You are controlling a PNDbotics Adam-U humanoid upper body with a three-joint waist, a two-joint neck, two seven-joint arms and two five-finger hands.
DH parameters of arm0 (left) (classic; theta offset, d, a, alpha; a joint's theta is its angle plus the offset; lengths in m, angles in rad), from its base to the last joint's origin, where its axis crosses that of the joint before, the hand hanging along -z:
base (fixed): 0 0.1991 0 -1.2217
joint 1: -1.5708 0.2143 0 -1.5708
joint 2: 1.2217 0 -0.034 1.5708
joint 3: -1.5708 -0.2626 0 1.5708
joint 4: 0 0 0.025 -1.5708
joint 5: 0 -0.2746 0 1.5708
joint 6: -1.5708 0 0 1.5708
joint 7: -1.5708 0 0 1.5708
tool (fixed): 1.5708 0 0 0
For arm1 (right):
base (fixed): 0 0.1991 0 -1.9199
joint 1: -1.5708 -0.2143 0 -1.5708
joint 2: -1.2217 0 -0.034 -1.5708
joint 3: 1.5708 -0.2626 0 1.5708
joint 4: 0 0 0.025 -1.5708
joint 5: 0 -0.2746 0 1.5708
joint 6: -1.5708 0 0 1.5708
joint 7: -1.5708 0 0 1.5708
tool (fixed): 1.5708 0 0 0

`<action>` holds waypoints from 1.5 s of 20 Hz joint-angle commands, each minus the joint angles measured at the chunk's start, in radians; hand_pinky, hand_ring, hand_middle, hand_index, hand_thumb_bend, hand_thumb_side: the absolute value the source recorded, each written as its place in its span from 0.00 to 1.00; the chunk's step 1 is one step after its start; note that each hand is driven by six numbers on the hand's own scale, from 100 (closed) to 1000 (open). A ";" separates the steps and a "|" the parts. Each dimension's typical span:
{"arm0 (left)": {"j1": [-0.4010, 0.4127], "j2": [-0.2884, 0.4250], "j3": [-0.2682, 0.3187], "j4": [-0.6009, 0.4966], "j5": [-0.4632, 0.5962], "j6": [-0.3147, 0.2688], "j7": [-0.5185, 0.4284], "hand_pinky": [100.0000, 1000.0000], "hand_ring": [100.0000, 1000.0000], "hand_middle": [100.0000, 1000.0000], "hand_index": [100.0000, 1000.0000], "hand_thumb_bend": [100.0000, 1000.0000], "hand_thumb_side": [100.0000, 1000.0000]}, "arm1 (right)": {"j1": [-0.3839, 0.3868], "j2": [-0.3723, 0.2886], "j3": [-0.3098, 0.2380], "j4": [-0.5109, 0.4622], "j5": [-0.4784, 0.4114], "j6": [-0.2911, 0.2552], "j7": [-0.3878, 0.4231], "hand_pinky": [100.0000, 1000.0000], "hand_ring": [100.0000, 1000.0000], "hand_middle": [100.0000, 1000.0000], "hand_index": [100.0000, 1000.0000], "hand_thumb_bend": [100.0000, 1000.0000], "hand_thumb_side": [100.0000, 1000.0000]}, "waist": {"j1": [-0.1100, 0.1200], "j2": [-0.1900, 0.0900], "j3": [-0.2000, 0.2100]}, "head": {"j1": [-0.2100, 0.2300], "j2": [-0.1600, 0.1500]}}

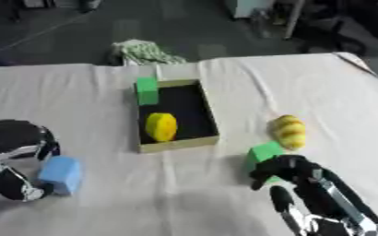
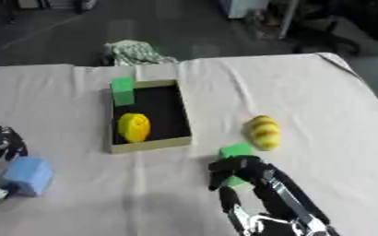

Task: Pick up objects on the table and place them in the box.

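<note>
The table [image 1: 321,92] carries every item but the blue cube. The box [image 1: 209,110] lies ahead-left of the right hand [image 1: 293,170] and already holds a green block and a yellow piece. The right hand curls over the green cube [image 1: 264,152]; it does not grip it. The yellow-striped piece [image 1: 289,131] sits just beyond. The blue cube [image 1: 62,174] touches the left hand [image 1: 14,152], whose fingers curl around it. The cubes look light and rigid; grasp opposite flat faces.
</note>
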 commanded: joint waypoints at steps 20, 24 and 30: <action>-0.369 -0.374 0.002 0.441 -0.124 0.095 0.243 0.72 0.57 0.51 0.71 0.00 0.19 | 0.002 -0.002 0.014 -0.021 -0.016 0.009 0.016 0.69 0.53 0.50 0.74 0.00 0.33 | -0.014 -0.028 -0.026 | 0.016 0.013; -0.372 -0.414 0.005 0.496 -0.148 0.097 0.279 0.72 0.57 0.51 0.71 0.00 0.19 | 0.001 -0.001 0.016 -0.021 -0.019 0.010 0.020 0.69 0.53 0.50 0.74 0.00 0.33 | -0.016 -0.027 -0.031 | 0.018 0.014; -0.375 -0.452 0.016 0.552 -0.161 0.168 0.361 0.72 0.57 0.51 0.73 0.00 0.18 | -0.002 -0.001 0.020 -0.021 -0.023 0.011 0.024 0.69 0.53 0.50 0.74 0.00 0.33 | -0.018 -0.026 -0.035 | 0.020 0.014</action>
